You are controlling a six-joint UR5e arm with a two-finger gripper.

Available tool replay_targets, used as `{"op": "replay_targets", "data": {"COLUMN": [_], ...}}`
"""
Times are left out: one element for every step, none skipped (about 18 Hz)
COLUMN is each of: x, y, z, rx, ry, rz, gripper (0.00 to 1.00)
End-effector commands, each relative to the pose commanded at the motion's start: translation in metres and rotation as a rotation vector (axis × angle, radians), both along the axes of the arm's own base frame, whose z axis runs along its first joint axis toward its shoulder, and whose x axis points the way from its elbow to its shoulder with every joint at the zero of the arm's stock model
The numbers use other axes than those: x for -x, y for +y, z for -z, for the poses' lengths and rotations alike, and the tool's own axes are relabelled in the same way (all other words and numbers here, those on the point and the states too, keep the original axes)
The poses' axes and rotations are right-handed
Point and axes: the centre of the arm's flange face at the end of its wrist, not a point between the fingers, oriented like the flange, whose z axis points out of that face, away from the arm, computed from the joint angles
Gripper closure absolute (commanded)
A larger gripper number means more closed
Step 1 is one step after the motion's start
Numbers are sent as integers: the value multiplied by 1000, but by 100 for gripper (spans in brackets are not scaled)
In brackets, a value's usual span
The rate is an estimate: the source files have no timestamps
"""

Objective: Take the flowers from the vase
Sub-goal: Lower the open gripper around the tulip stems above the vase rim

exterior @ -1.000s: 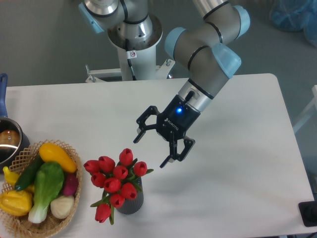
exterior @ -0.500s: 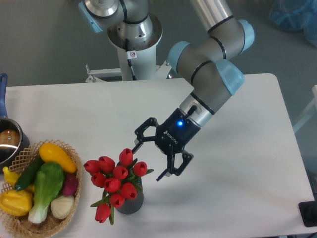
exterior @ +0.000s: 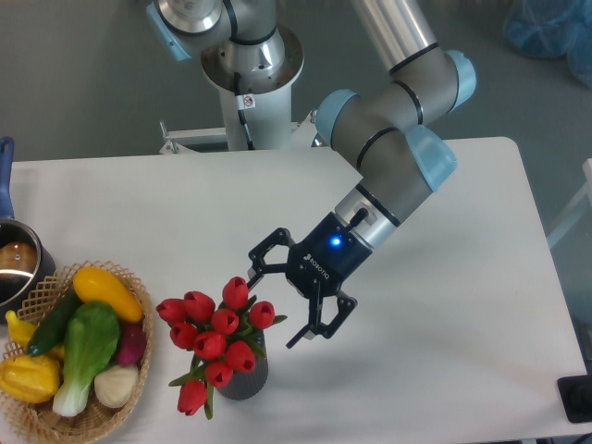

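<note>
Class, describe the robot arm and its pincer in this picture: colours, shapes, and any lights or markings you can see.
The arm is built of rounded silver-grey tube segments with pale blue caps at the joints. Its wrist ends in a black pincer with two jointed black fingers, a glowing blue light and small white lettering on the body. A white column base carries a small sticker.

1. The arm (exterior: pixel 393 139) was built of smooth grey metallic tubes joined by rounded housings with pale blue end caps.
2. Thin black seams ringed the joints.
3. The gripper (exterior: pixel 274 308) was matt black, with angular linked fingers (exterior: pixel 319 326), small white lettering on its body and a glowing blue light.
4. The base column (exterior: pixel 250 65) was white, carrying a small red-and-white sticker and a thin black cable.
</note>
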Motion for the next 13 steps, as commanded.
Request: {"op": "replay_targets", "data": {"x": [-2, -6, -9, -12, -15, -17, -18, -20, -21, -21, -21, -22, -22], "y": [3, 6, 8, 11, 14, 14, 15, 16, 16, 17, 16, 16, 16], "z": [3, 4, 7, 7, 7, 9, 12, 15, 12, 12, 13, 14, 13], "rx": [1, 2, 4, 2, -6, -12, -10, -7, -11, -12, -12, -14, -16], "ry": [-5, -6, -8, -8, -15, -25, -31, -36, -32, -34, -36, -39, -39], "rz": [6, 14, 19, 27, 33, 36, 38, 41, 43, 43, 43, 44, 44], "gripper": [0, 0, 0, 0, 0, 0, 1, 4, 9, 15, 20, 24, 27]}}
